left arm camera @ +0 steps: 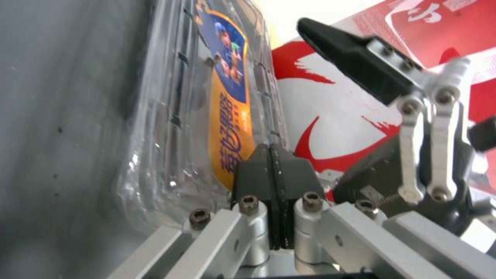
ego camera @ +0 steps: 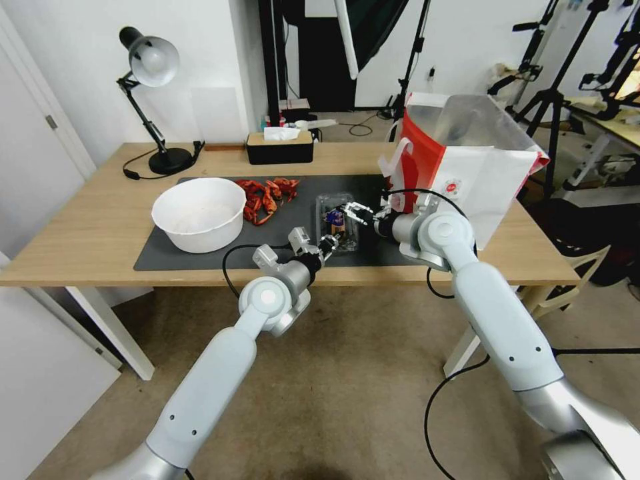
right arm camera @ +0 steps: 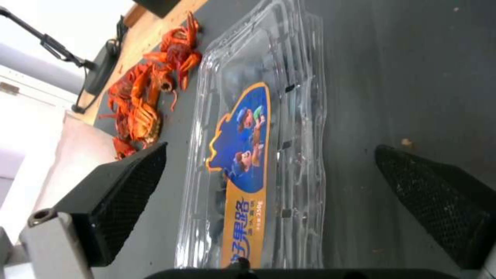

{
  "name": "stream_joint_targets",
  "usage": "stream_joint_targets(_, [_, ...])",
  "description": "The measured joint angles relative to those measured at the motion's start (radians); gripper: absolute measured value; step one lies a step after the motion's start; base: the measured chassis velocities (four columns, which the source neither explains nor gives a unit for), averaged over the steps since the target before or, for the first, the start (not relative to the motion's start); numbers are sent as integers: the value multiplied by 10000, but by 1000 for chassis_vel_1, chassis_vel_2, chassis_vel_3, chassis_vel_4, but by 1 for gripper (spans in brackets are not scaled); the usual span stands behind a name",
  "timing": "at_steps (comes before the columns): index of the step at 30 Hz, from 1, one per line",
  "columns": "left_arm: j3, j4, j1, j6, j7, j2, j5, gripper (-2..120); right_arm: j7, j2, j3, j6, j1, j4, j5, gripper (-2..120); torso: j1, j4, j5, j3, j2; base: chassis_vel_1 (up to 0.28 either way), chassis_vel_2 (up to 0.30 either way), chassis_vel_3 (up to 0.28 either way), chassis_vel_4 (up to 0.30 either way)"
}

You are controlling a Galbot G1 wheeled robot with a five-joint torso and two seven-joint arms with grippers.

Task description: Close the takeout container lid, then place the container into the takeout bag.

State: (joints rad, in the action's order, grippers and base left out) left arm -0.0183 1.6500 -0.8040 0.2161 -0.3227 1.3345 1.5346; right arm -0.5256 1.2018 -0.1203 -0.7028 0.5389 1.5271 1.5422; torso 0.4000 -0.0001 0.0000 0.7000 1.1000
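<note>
A wooden table [ego camera: 87,227] carries a dark mat [ego camera: 280,220], and near the mat's centre lies the small clear takeout container [ego camera: 339,230], flat on the mat. Its lid [right arm camera: 248,155], the clear half with a blue and orange label, appears to be down over the base, with dark berries faintly visible through it, so the closing step looks done or nearly so; whether it has snapped shut cannot be told. The container is not yet in the takeout bag [ego camera: 480,173], which stands open at about two o'clock from it, near the table's right end. The left gripper [ego camera: 327,245] sits at the container's six o'clock edge, its jaws pressed together and touching or just beside the lid's rim. The right gripper [ego camera: 358,213] hovers at the container's three o'clock side, jaws wide apart and touching nothing. Lifting and bagging seem to remain. At ten o'clock from the container lie red crayfish [ego camera: 267,197], and farther left stands a big white bowl [ego camera: 199,213].
</note>
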Motion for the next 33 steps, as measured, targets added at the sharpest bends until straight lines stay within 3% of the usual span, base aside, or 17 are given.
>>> stream_joint_targets(9, [-8, -21, -49, -12, 55, -53, -44, 0, -92, 91, 361, -185, -490, -495, 185, 100, 1, 1, 0, 0, -1, 0, 0, 0, 0])
stream_joint_targets(12, [-25, -21, -77, -27, 67, -56, -63, 0, -335, 111, 495, -287, -645, -603, 375, 95, 0, 2, -1, 0, 0, 0, 0, 0, 0])
stream_joint_targets(15, [-57, -4, -120, -46, 80, -61, -69, 0, -635, 105, 611, -316, -738, -666, 701, 80, 1, 1, -1, 0, 0, 0, 0, 0, 0])
stream_joint_targets(19, [-82, 11, -144, -59, 84, -64, -70, 0, -740, 105, 634, -318, -756, -691, 807, 72, 0, 1, -1, 0, -1, 0, 0, 0, 0])
stream_joint_targets(20, [-100, 24, -156, -74, 86, -68, -71, 0, -808, 104, 649, -319, -759, -692, 909, 62, 0, 1, -1, 0, 0, 0, 0, 0, 0])
stream_joint_targets(33, [-156, 111, -152, -120, 108, -148, -73, 0, -993, 121, 616, -318, -736, -694, 1122, 19, 0, 1, 0, 0, 0, 0, 0, 0, 0])
